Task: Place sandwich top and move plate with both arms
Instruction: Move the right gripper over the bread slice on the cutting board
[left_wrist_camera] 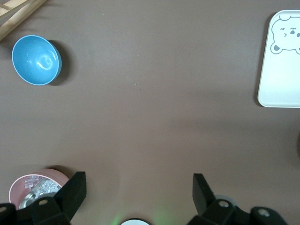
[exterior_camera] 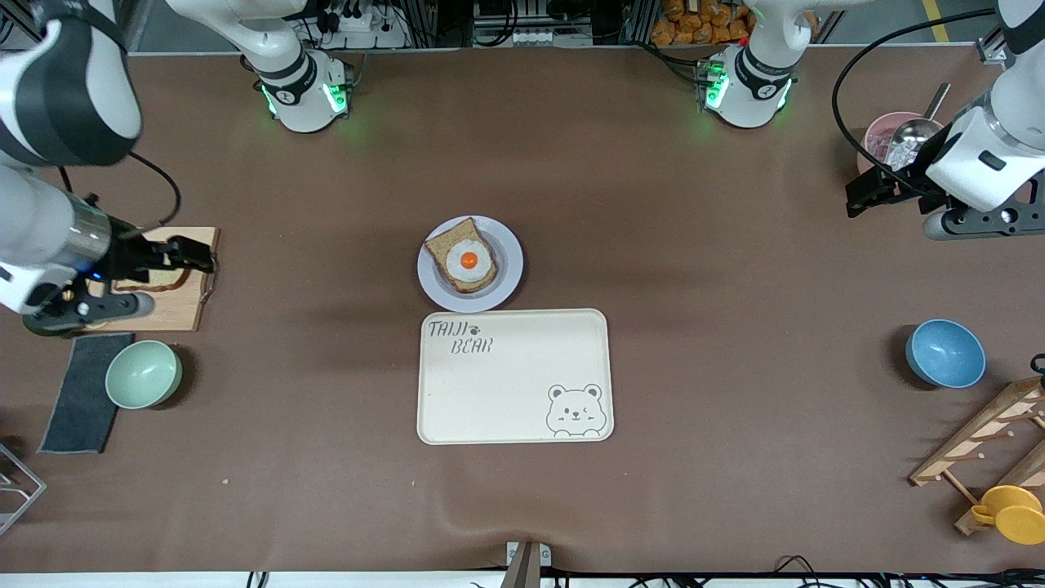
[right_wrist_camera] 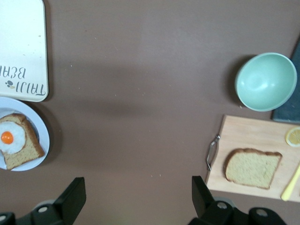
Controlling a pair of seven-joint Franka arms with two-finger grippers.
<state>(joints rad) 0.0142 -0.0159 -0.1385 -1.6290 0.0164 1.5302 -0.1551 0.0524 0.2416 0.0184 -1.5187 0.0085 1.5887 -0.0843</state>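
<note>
The sandwich top [exterior_camera: 157,280] is a plain brown bread slice lying on a wooden cutting board [exterior_camera: 184,314] at the right arm's end of the table; it shows whole in the right wrist view [right_wrist_camera: 253,168]. The pale plate [exterior_camera: 508,273] sits mid-table and bears a bread slice with a fried egg [exterior_camera: 468,261]; its rim also shows in the right wrist view [right_wrist_camera: 43,136]. My right gripper [exterior_camera: 194,255] hangs open and empty over the cutting board, also seen in its own view [right_wrist_camera: 138,187]. My left gripper [exterior_camera: 864,194] hangs open and empty over the left arm's end, also seen in its own view [left_wrist_camera: 139,185].
A cream bear tray [exterior_camera: 514,384] lies just nearer the camera than the plate. A mint bowl [exterior_camera: 144,373] and dark cloth [exterior_camera: 82,392] lie by the board. A blue bowl [exterior_camera: 945,353], pink bowl with scoop [exterior_camera: 886,137], wooden rack [exterior_camera: 980,445] and yellow cup [exterior_camera: 1012,513] stand at the left arm's end.
</note>
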